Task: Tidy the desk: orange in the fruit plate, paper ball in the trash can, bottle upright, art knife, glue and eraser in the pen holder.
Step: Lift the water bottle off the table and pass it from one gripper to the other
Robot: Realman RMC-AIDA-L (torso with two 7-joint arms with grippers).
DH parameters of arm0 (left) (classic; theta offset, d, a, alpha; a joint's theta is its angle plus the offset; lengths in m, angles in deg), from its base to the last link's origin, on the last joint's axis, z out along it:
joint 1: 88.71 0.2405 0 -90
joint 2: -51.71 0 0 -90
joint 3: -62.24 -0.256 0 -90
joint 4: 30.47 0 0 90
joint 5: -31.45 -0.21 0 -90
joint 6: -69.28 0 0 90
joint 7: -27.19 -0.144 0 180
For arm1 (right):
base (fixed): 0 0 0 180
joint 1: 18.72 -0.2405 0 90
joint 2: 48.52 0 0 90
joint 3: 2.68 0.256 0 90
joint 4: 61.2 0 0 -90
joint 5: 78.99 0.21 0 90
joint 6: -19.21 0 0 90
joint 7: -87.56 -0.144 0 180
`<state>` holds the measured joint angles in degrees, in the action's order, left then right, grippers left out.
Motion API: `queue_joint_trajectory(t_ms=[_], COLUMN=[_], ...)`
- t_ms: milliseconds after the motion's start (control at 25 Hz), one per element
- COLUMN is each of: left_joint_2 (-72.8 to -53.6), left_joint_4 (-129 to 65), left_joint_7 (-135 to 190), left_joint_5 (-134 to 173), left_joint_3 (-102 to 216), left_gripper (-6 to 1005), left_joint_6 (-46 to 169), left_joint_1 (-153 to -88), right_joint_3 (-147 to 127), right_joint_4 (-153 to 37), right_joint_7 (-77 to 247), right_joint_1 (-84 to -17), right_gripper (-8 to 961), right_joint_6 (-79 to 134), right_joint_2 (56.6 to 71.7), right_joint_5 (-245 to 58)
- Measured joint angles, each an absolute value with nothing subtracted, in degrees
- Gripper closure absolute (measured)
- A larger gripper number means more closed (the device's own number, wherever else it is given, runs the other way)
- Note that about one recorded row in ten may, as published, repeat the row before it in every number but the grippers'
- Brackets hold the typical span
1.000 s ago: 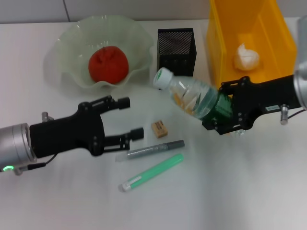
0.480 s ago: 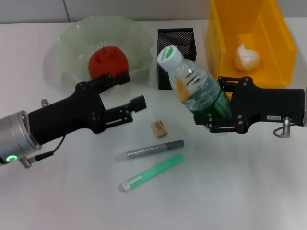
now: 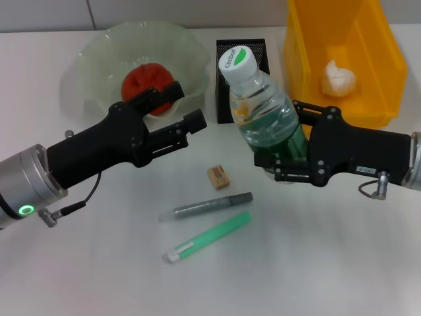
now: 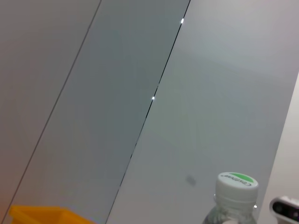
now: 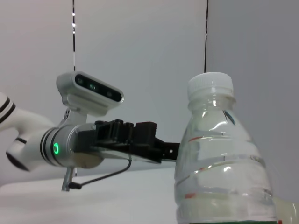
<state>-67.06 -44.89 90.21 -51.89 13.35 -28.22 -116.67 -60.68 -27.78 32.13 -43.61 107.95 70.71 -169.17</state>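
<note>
My right gripper (image 3: 284,160) is shut on the lower body of the clear bottle (image 3: 262,108), which stands almost upright with its white-and-green cap on top; it also fills the right wrist view (image 5: 219,168). My left gripper (image 3: 186,105) is open with nothing in it, just left of the bottle, in front of the fruit plate (image 3: 99,59). The orange (image 3: 146,80) lies in the plate. The paper ball (image 3: 337,78) lies in the yellow trash can (image 3: 378,46). On the desk lie the eraser (image 3: 218,176), grey art knife (image 3: 207,205) and green glue (image 3: 209,237). The black mesh pen holder (image 3: 242,54) stands behind the bottle.
The white desk stretches bare along its front and left side. The left wrist view shows the bottle's top (image 4: 237,183), a corner of the yellow trash can (image 4: 42,214), a grey wall and part of the right arm's camera. The left arm (image 5: 84,144) shows beyond the bottle in the right wrist view.
The right gripper has swung the bottle from a steep slant to almost upright and shifted it slightly left. The left gripper has risen toward the plate and the bottle, staying open.
</note>
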Motion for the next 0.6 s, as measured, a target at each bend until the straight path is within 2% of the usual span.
queue_joint_trajectory(t_ms=[600], left_joint_2=[-67.46], left_joint_4=[-40.21], left_joint_7=[89.24], left_joint_5=[-48.79], left_joint_3=[13.54], left_gripper=[191], left_joint_6=[-28.99], left_joint_1=[-119.21], right_joint_3=[-61.33], right_joint_4=[-37.15], right_joint_7=[34.42], right_joint_1=[-48.89], right_gripper=[189], right_joint_6=[106.55], right_joint_2=[70.80], right_joint_5=[-168.06])
